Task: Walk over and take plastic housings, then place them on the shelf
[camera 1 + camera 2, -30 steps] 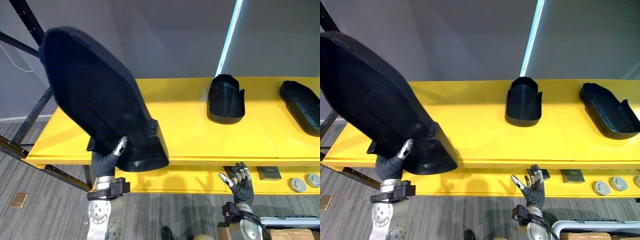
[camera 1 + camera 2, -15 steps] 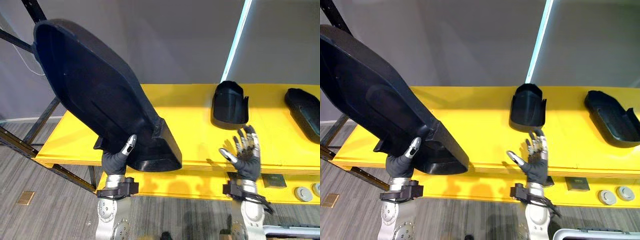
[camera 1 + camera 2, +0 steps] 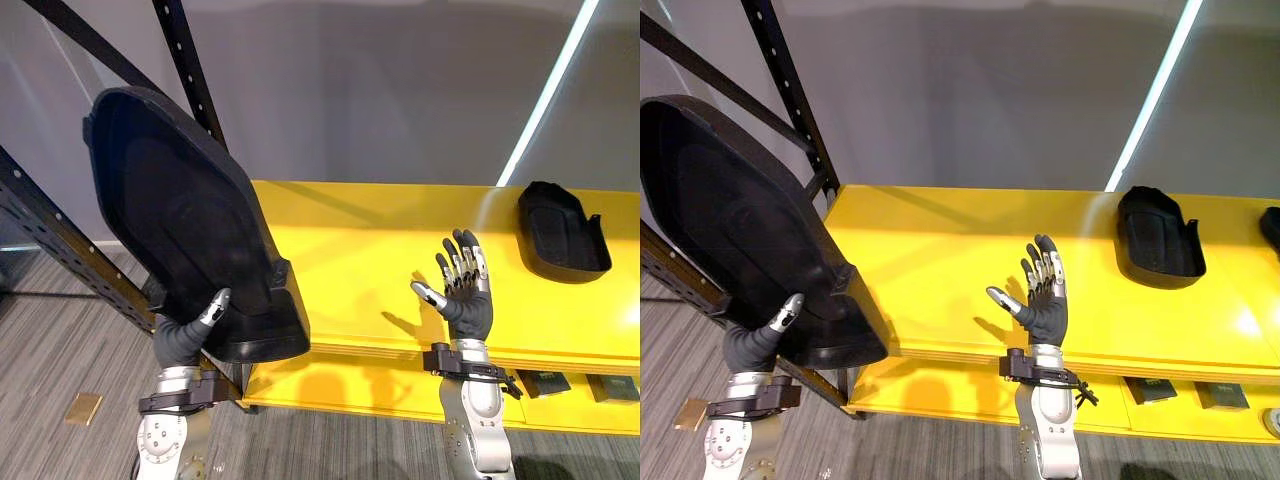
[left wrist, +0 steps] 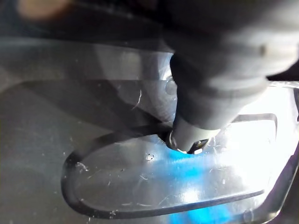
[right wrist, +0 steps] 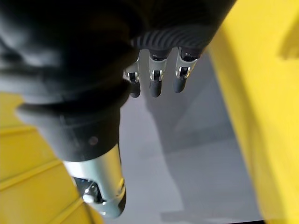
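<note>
While swinging toward the left end of the yellow shelf (image 3: pixel 350 240), brought the black rack upright (image 3: pixel 190 70) into the upper left and slid the small housing (image 3: pixel 560 230) out to the right edge: a shift of the view, not of the parts.

Raised the right hand (image 3: pixel 468 312) from below the shelf lip to mid-frame, over the front edge. Holds nothing there; fingers straight and spread wide, touching nothing.

Keeps the large plastic housing (image 3: pixel 180 230) tilted at the left of the frame, lower end overlapping the shelf's left front corner; cannot tell whether touching. Grips it with the left hand (image 3: pixel 180 340), thumb clamped on the inner face, other fingers hidden behind.

Looks poised for steadying and setting down on the bare yellow stretch.
</note>
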Motion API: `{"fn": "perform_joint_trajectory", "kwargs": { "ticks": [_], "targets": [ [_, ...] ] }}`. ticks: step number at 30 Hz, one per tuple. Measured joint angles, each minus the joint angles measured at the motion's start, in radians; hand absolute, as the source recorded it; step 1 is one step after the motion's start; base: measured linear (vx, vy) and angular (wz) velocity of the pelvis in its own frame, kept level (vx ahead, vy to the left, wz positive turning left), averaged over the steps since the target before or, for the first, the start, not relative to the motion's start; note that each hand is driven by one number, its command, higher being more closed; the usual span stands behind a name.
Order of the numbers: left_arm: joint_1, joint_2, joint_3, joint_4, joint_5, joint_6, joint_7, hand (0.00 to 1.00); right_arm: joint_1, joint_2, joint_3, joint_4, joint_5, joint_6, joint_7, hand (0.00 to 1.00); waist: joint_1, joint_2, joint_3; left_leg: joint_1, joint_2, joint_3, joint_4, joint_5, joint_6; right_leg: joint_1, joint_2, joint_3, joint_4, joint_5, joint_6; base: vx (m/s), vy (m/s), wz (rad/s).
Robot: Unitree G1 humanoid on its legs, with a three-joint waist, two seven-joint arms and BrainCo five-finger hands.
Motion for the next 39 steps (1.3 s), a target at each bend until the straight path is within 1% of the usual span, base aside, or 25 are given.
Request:
{"fn": "perform_joint_trajectory", "kwargs": {
  "ticks": [1, 2, 3, 5, 6, 7, 9, 11, 13, 14, 15, 16, 17, 20, 22, 23, 25, 27, 28, 29, 31, 32, 35, 36, 39],
  "targets": [
    [-0.027, 0.006, -0.006, 0.015, 0.002, 0.002, -0.002, 1.0, 0.016, 0.001, 0.0, -0.003, -0.002, 0.0, 0.0, 0.0, -0.024, -0.006, -0.001, -0.015, -0.002, -0.01, -0.018, 0.009, 0.018, -0.013, 0.035, 0.011, 0.03, -0.071, 0.021, -0.07, 0.142, -0.08],
    [-0.041, 0.004, -0.011, 0.027, 0.005, 0.007, -0.004, 1.0, 0.027, 0.0, -0.001, -0.005, -0.005, 0.001, 0.0, 0.0, -0.029, -0.008, -0.002, -0.017, -0.009, -0.01, -0.03, 0.016, 0.027, -0.014, 0.049, 0.009, 0.034, -0.103, 0.01, -0.07, 0.029, 0.03],
    [-0.052, -0.006, -0.014, 0.036, 0.016, 0.014, -0.003, 1.0, 0.04, -0.002, -0.001, -0.009, -0.018, 0.001, 0.0, 0.0, -0.026, -0.01, -0.003, -0.013, -0.022, 0.01, -0.051, 0.029, 0.03, -0.011, 0.054, -0.019, 0.005, -0.117, -0.005, -0.09, -0.022, -0.22],
    [-0.056, -0.008, -0.006, 0.036, 0.024, 0.021, -0.003, 1.0, 0.058, -0.002, -0.003, -0.016, -0.044, 0.002, 0.001, 0.0, -0.029, -0.016, -0.006, -0.015, -0.034, 0.028, -0.085, 0.051, 0.023, 0.014, 0.053, -0.037, -0.092, -0.115, -0.008, -0.11, -0.067, -0.25],
    [-0.067, -0.011, 0.001, 0.038, 0.03, 0.029, -0.003, 1.0, 0.076, -0.003, -0.022, -0.037, -0.058, 0.009, 0.003, 0.0, -0.028, -0.016, -0.005, -0.027, -0.031, 0.037, -0.106, 0.067, 0.012, 0.02, 0.064, -0.037, -0.15, -0.11, -0.001, -0.12, -0.15, -0.05],
    [-0.074, -0.02, 0.007, 0.038, 0.036, 0.036, -0.003, 1.0, 0.101, -0.011, -0.05, -0.072, -0.074, 0.013, 0.006, 0.0, -0.028, -0.007, 0.002, -0.027, -0.019, 0.035, -0.138, 0.094, 0.001, 0.017, 0.085, -0.037, -0.173, -0.097, -0.002, -0.11, -0.171, -0.06],
    [-0.076, -0.023, 0.026, 0.042, 0.035, 0.041, -0.003, 1.0, 0.124, -0.025, -0.09, -0.119, -0.078, 0.015, 0.013, 0.0, -0.029, -0.006, 0.002, -0.014, 0.011, 0.043, -0.201, 0.135, -0.023, -0.004, 0.119, -0.032, -0.183, -0.083, -0.004, -0.06, -0.168, -0.15],
    [-0.106, -0.019, 0.053, 0.068, 0.029, 0.051, -0.002, 1.0, 0.144, -0.046, -0.14, -0.186, -0.083, 0.015, 0.015, 0.0, -0.039, -0.007, 0.003, -0.009, 0.046, 0.049, -0.274, 0.182, -0.047, -0.039, 0.158, -0.028, -0.185, -0.071, -0.018, -0.04, -0.177, -0.2],
    [-0.174, 0.007, 0.059, 0.153, -0.001, 0.073, -0.002, 1.0, 0.166, -0.068, -0.172, -0.226, -0.083, 0.015, 0.024, 0.0, -0.051, -0.006, 0.01, 0.015, 0.064, 0.063, -0.343, 0.222, -0.062, -0.053, 0.181, -0.022, -0.184, -0.066, -0.025, -0.01, -0.097, -0.15],
    [-0.195, 0.017, 0.059, 0.181, -0.015, 0.083, -0.001, 1.0, 0.173, -0.073, -0.177, -0.234, -0.085, 0.015, 0.028, 0.0, -0.055, -0.005, 0.012, 0.02, 0.066, 0.065, -0.354, 0.229, -0.063, -0.055, 0.185, -0.019, -0.184, -0.065, -0.026, -0.01, -0.059, -0.17],
    [-0.233, 0.044, 0.059, 0.226, -0.042, 0.103, 0.002, 1.0, 0.182, -0.076, -0.181, -0.247, -0.092, 0.015, 0.032, 0.0, -0.068, -0.004, 0.016, 0.024, 0.066, 0.072, -0.372, 0.239, -0.063, -0.066, 0.187, -0.009, -0.182, -0.064, -0.028, 0.0, -0.022, -0.13],
    [-0.253, 0.061, 0.059, 0.245, -0.052, 0.11, 0.003, 1.0, 0.184, -0.076, -0.181, -0.252, -0.092, 0.015, 0.033, 0.0, -0.075, -0.004, 0.021, 0.022, 0.065, 0.077, -0.378, 0.243, -0.062, -0.073, 0.186, -0.006, -0.18, -0.063, -0.028, -0.02, 0.003, -0.19],
    [-0.312, 0.103, 0.058, 0.286, -0.075, 0.128, 0.003, 1.0, 0.192, -0.074, -0.181, -0.257, -0.092, 0.015, 0.033, 0.0, -0.087, -0.004, 0.04, 0.019, 0.059, 0.089, -0.39, 0.25, -0.06, -0.09, 0.182, 0.001, -0.178, -0.058, -0.029, -0.03, 0.021, -0.16],
    [-0.414, 0.177, 0.055, 0.345, -0.125, 0.144, 0.012, 1.0, 0.213, -0.073, -0.173, -0.262, -0.091, 0.016, 0.032, 0.0, -0.09, -0.002, 0.073, 0.002, 0.049, 0.101, -0.394, 0.257, -0.053, -0.12, 0.173, 0.021, -0.174, -0.051, -0.024, -0.04, 0.033, -0.13],
    [-0.517, 0.263, 0.035, 0.399, -0.163, 0.159, 0.042, 1.0, 0.221, -0.072, -0.17, -0.265, -0.091, 0.017, 0.027, 0.0, -0.09, 0.001, 0.099, -0.028, 0.043, 0.101, -0.393, 0.263, -0.049, -0.154, 0.168, 0.024, -0.168, -0.047, -0.021, -0.04, 0.022, -0.02],
    [-0.543, 0.286, 0.031, 0.416, -0.166, 0.159, 0.045, 1.0, 0.221, -0.073, -0.162, -0.265, -0.091, 0.017, 0.026, 0.0, -0.09, 0.002, 0.107, -0.034, 0.042, 0.101, -0.393, 0.264, -0.048, -0.161, 0.168, 0.024, -0.164, -0.047, -0.021, 0.0, 0.0, 0.0],
    [-0.637, 0.383, -0.01, 0.484, -0.189, 0.169, 0.051, 1.0, 0.22, -0.074, -0.118, -0.268, -0.089, 0.017, 0.017, 0.0, -0.089, 0.003, 0.132, -0.053, 0.042, 0.103, -0.393, 0.267, -0.046, -0.188, 0.168, 0.031, -0.157, -0.047, -0.022, -0.01, 0.011, -0.05],
    [-0.707, 0.452, -0.053, 0.532, -0.204, 0.172, 0.048, 1.0, 0.218, -0.074, -0.08, -0.268, -0.088, 0.017, 0.012, 0.0, -0.084, 0.002, 0.156, -0.057, 0.04, 0.113, -0.393, 0.267, -0.046, -0.203, 0.167, 0.047, -0.149, -0.047, -0.022, 0.01, 0.018, -0.12],
    [-0.757, 0.505, -0.091, 0.569, -0.221, 0.175, 0.044, 1.0, 0.218, -0.074, -0.057, -0.268, -0.087, 0.017, 0.011, 0.0, -0.084, 0.003, 0.164, -0.066, 0.039, 0.119, -0.393, 0.268, -0.045, -0.217, 0.166, 0.051, -0.147, -0.047, -0.022, 0.01, 0.015, -0.14],
    [-0.784, 0.535, -0.116, 0.589, -0.223, 0.176, 0.044, 1.0, 0.217, -0.074, -0.049, -0.268, -0.087, 0.017, 0.011, 0.0, -0.085, 0.002, 0.174, -0.066, 0.039, 0.121, -0.393, 0.268, -0.045, -0.218, 0.166, 0.051, -0.146, -0.047, -0.022, 0.01, 0.011, -0.08],
    [-0.881, 0.628, -0.212, 0.66, -0.271, 0.192, 0.028, 1.0, 0.217, -0.076, -0.022, -0.268, -0.087, 0.017, 0.011, 0.0, -0.088, 0.003, 0.194, -0.073, 0.038, 0.126, -0.393, 0.268, -0.044, -0.229, 0.166, 0.055, -0.145, -0.047, -0.022, 0.02, 0.008, -0.07],
    [-0.913, 0.658, -0.244, 0.681, -0.291, 0.195, 0.019, 1.0, 0.217, -0.076, -0.012, -0.268, -0.086, 0.017, 0.01, 0.0, -0.09, 0.003, 0.195, -0.082, 0.038, 0.129, -0.393, 0.269, -0.044, -0.241, 0.167, 0.061, -0.144, -0.047, -0.022, 0.02, 0.006, -0.09],
    [-0.933, 0.686, -0.266, 0.702, -0.329, 0.207, 0.003, 1.0, 0.217, -0.086, 0.01, -0.268, -0.077, 0.017, 0.0, 0.0, -0.093, 0.004, 0.211, -0.082, 0.038, 0.138, -0.392, 0.269, -0.044, -0.246, 0.167, 0.073, -0.145, -0.047, -0.022, 0.03, 0.006, -0.09],
    [-0.932, 0.703, -0.28, 0.708, -0.34, 0.214, -0.002, 0.0, 0.216, -0.094, 0.023, -0.268, -0.073, 0.018, -0.005, 0.0, -0.095, 0.005, 0.216, -0.081, 0.038, 0.142, -0.392, 0.269, -0.044, -0.246, 0.168, 0.074, -0.145, -0.047, -0.022, 0.03, 0.003, -0.06],
    [-0.924, 0.74, -0.297, 0.711, -0.359, 0.217, -0.005, 0.0, 0.216, -0.096, 0.032, -0.268, -0.074, 0.018, -0.011, 0.0, -0.096, 0.004, 0.226, -0.077, 0.04, 0.149, -0.391, 0.269, -0.043, -0.246, 0.169, 0.079, -0.145, -0.048, -0.022, 0.04, 0.003, -0.05]
  ]
}}
